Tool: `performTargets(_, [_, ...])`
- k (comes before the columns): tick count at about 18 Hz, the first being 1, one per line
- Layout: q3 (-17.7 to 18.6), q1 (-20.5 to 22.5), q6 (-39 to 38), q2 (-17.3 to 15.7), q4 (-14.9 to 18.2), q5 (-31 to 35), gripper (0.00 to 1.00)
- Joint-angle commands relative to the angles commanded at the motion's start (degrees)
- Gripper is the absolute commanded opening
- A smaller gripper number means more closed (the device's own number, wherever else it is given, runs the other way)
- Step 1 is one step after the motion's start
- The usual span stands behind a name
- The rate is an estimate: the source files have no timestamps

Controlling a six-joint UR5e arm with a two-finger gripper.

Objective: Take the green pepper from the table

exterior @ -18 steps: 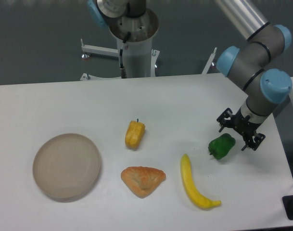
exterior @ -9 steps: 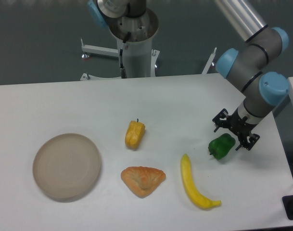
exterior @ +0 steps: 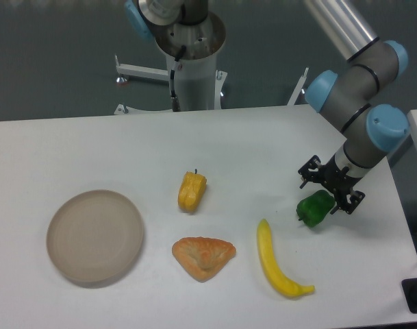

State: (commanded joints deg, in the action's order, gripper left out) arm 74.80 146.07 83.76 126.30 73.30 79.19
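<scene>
Nothing lifted yet: my end effector [exterior: 327, 193], fingers apart, hangs over the pepper [exterior: 314, 208], which sits on the surface [exterior: 92, 151]; grasp and lift remain.

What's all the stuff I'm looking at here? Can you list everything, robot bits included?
green pepper: one, bright green, right side of the table, just under the end effector
yellow pepper: one, yellow-orange, middle of the table
banana: one, yellow, front right
pastry: one, golden brown, front middle
plate: one, beige, round, front left
table: one, white
arm: one, grey with blue caps, reaching in from the upper right
end effector: one, black, open, above the green pepper
</scene>
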Motion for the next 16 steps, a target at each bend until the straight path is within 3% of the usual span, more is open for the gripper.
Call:
performTargets(3, [-0.35, 0.0, 0.0, -0.09, 0.0, 0.09, 0.39])
performTargets(4, [-0.61, 0.0, 0.0, -0.09, 0.09, 0.09, 0.37])
performTargets(14, [-1.23, -0.97, -1.93, -1.93, 0.18, 0.97, 0.32])
performTargets(16, [-1.14, -2.71, -2.37, -3.16, 0.44, 1.75, 0.32])
